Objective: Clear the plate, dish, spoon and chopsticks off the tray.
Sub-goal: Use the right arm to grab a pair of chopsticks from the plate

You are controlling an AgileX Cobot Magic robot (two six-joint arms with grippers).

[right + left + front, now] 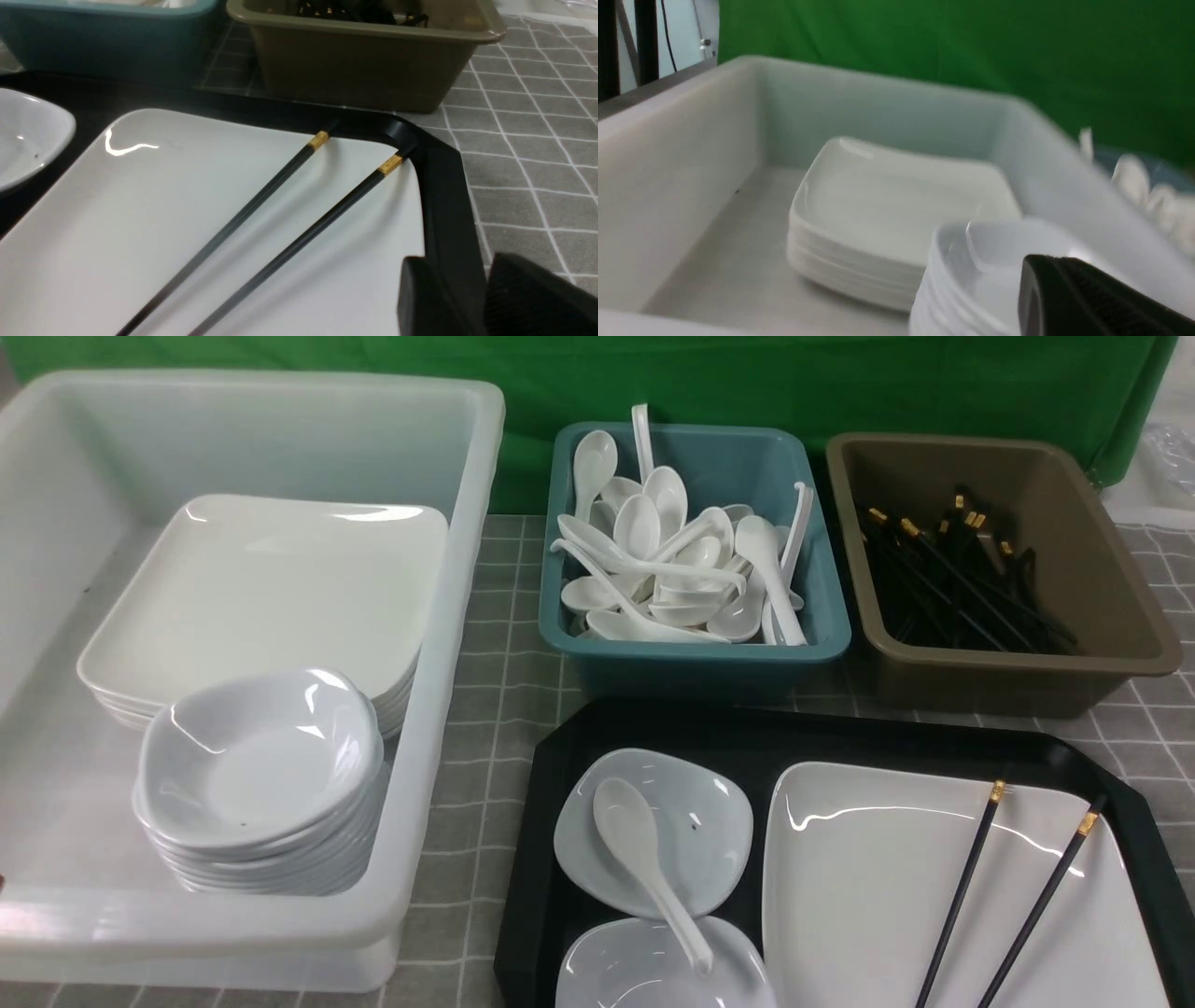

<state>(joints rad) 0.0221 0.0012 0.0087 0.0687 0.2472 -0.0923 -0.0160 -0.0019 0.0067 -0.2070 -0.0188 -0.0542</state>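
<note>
At the bottom edge of the front view a small dish [644,975] is cut off by the frame, and the handle of the spoon [644,859] reaches over its rim. The spoon's bowl lies in a second dish [709,840] just above. The plate [868,896] fills the lower right, with the chopsticks [969,868] lying across it, gold caps uppermost. All of these sit on the tray [766,737].

In the right wrist view the right gripper [460,268] hangs by the tray's corner, fingers slightly parted and empty. In the left wrist view the left gripper [1041,275] is clenched on nothing above the white bin [439,644].

Higher in the front view stand the teal tub [700,653] of spoons and the brown tub [1008,681] of chopsticks. By my reading nothing is cleared yet, and every piece is left to move.
</note>
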